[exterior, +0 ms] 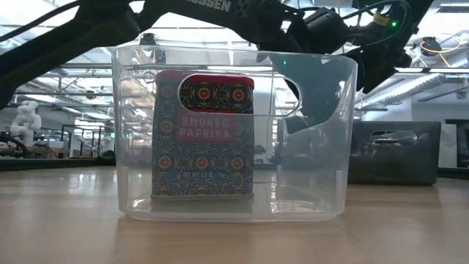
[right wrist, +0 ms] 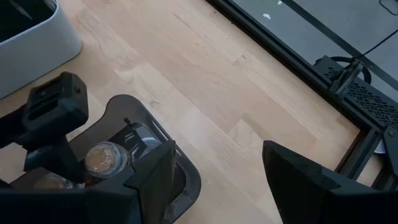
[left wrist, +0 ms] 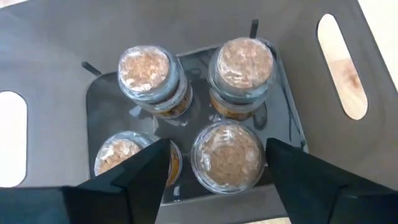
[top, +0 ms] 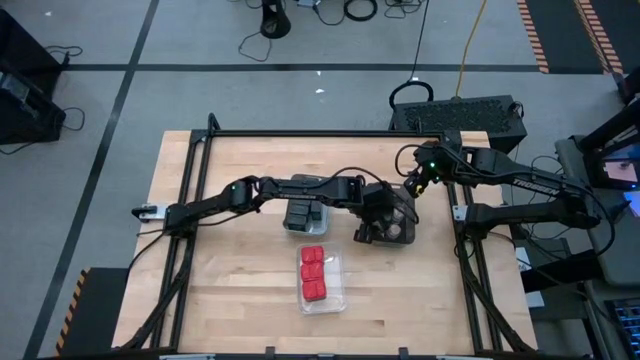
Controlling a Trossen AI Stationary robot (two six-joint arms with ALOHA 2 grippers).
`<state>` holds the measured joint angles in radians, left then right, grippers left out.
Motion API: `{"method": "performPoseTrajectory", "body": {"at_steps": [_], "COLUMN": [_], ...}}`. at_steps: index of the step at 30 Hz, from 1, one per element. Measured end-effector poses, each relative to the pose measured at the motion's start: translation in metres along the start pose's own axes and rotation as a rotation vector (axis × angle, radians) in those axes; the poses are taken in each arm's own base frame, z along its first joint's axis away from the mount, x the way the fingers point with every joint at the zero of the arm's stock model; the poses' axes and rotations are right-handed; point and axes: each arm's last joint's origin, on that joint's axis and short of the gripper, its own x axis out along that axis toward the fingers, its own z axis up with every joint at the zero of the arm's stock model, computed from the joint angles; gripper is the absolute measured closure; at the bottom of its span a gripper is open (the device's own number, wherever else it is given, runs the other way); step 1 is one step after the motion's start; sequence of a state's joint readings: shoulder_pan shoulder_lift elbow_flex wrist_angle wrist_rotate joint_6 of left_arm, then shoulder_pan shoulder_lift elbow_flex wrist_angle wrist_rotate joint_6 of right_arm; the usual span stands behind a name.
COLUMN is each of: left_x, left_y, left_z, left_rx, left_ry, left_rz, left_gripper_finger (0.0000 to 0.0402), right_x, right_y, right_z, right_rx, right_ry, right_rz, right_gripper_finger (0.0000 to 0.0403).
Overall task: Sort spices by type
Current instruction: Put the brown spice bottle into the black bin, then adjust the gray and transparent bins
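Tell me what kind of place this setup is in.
Probably a robotics lab or workshop: a wooden table in a black metal frame, cables on grey floor, and an open hall with ceiling lights behind.

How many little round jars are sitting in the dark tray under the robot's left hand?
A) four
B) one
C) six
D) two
A: the left wrist view shows four round jars with tan-brown tops standing two by two in the dark tray, below the open left gripper.

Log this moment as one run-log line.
left gripper: open over dark tray, fingers flanking a jar | jars in tray: four | right gripper: open, waiting beside tray | red blocks: in clear tray
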<state>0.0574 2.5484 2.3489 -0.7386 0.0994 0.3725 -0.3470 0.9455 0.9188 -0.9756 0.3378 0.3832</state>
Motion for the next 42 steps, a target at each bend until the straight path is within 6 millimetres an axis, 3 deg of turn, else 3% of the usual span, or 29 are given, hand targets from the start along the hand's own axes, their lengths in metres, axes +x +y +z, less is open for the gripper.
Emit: {"method": "performPoseTrajectory", "body": {"at_steps": [6,12,18,24,31,37,42], "left_x": [-0.009,-0.051,-0.098,-0.137,-0.200,-0.286,-0.363], "left_y": [0.000,0.003,0.001,0.001,0.028,0.047,0.040], "left_z": [0.003,0.018,0.021,0.006,-0.027,-0.040,-0.051], "left_rx": [0.001,0.023,0.035,0.015,-0.185,-0.303,-0.349], "left_ry": [0.002,-0.016,0.057,0.243,0.437,0.268,0.111], "left_rz": [0.001,0.080,0.108,0.108,0.128,0.130,0.206], "left_gripper_finger": [0.0122,0.0121,0.0121,0.0121,0.0121,0.0120,0.0120], "right_x": [0.000,0.000,-0.003,-0.007,-0.011,-0.011,-0.013], "right_y": [0.000,-0.001,-0.002,-0.004,-0.006,-0.004,0.002], "right_z": [0.000,0.002,0.002,0.001,0.000,-0.001,-0.004], "right_rx": [-0.001,0.001,0.009,0.035,0.055,0.096,0.103], "right_ry": [-0.001,-0.028,-0.045,-0.070,-0.085,-0.071,-0.024], "right_rz": [0.000,-0.025,-0.023,-0.036,-0.023,0.014,0.114], "right_gripper_finger": [0.0179,0.0179,0.0179,0.0179,0.0179,0.0179,0.0179]}}
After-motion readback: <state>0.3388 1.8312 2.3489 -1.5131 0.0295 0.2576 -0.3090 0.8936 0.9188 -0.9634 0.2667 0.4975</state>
